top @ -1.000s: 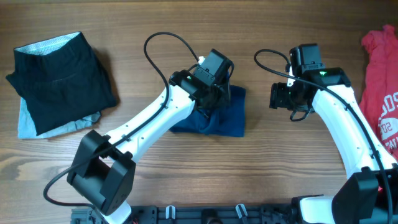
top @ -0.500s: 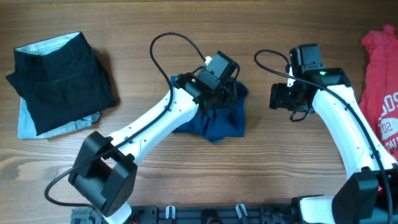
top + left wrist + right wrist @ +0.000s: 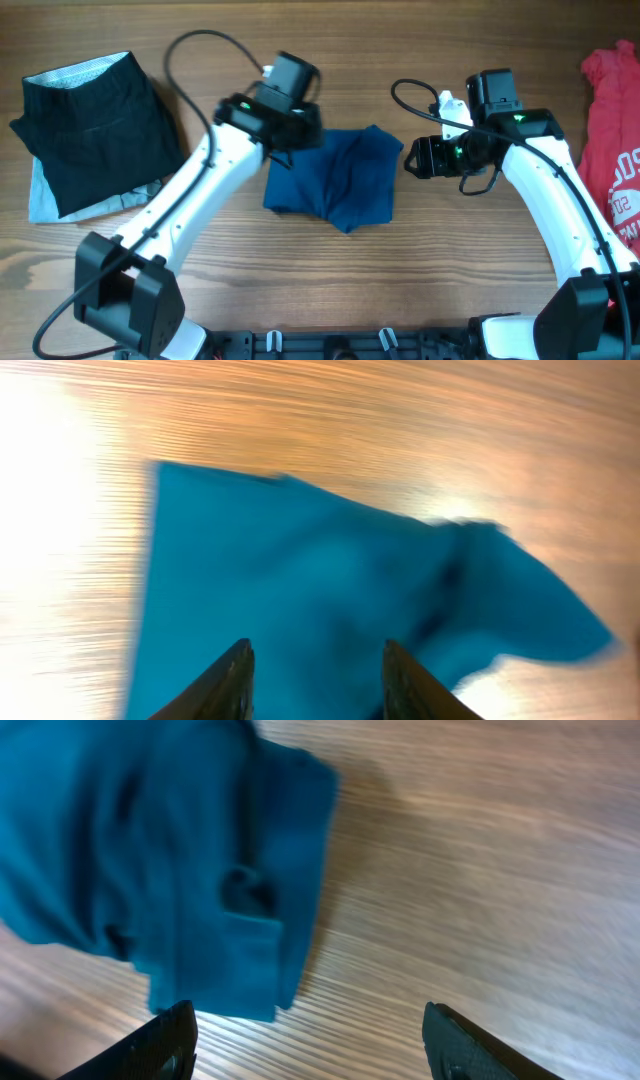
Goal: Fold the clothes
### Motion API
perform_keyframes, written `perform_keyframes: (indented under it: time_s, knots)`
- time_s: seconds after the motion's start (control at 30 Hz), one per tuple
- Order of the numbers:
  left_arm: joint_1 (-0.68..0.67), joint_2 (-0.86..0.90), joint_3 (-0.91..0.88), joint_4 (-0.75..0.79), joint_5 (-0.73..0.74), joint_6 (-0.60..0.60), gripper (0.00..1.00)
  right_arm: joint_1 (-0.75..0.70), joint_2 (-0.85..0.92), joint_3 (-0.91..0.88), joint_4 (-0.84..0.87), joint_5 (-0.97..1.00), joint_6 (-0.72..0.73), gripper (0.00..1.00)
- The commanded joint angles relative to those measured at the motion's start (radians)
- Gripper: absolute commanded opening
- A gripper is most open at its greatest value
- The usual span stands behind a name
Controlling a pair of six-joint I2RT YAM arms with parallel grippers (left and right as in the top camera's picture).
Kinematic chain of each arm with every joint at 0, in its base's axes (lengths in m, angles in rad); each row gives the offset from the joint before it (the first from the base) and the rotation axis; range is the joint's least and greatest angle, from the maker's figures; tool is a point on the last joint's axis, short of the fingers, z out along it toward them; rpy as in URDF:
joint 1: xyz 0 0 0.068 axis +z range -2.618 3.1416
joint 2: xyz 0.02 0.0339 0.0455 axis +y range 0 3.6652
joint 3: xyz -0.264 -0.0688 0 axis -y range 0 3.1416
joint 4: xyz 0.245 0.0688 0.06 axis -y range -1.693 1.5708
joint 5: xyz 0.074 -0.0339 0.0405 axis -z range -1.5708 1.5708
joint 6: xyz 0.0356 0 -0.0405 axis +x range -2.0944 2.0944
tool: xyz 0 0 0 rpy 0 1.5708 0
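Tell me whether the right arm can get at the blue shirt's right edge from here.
Probably yes. The right claw is open and just off the blue shirt, with only bare table between them. The left claw is over the opposite corner.

Work surface: mid-brown wooden table (image 3: 400,290), grain running horizontally. Strong glare (image 3: 40,510) whitens the wood at the left of the left wrist view.
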Motion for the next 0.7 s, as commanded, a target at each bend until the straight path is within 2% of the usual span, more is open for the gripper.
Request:
perform_keyframes:
  time_s: [0.0,0.2,0.3,0.33,0.4,0.43,0.57,0.67]
  knots:
    - [0.045,0.058,0.010,-0.018,-0.020,0.019,0.43,0.022,0.021,-0.008,0.037,-0.093,-0.056,0.74]
    - [0.057,0.134,0.010,-0.019,-0.021,0.019,0.44,0.075,0.105,-0.008,0.124,-0.115,-0.054,0.73]
    - [0.057,0.180,0.010,-0.020,-0.021,0.019,0.45,0.095,0.157,-0.008,0.180,-0.115,-0.029,0.66]
    - [0.057,0.196,0.010,-0.021,-0.021,0.019,0.45,0.097,0.174,-0.008,0.200,-0.111,-0.016,0.59]
    - [0.057,0.227,0.010,-0.027,-0.021,0.019,0.45,0.099,0.205,-0.008,0.244,-0.103,0.010,0.25]
    - [0.057,0.239,0.010,-0.031,-0.021,0.019,0.44,0.099,0.216,-0.008,0.264,-0.091,0.028,0.11]
    - [0.058,0.301,0.010,-0.063,-0.029,0.019,0.44,0.098,0.234,-0.008,0.372,0.100,0.161,0.04]
    - [0.058,0.328,0.010,-0.082,-0.045,0.019,0.41,0.098,0.234,-0.008,0.417,0.174,0.161,0.04]
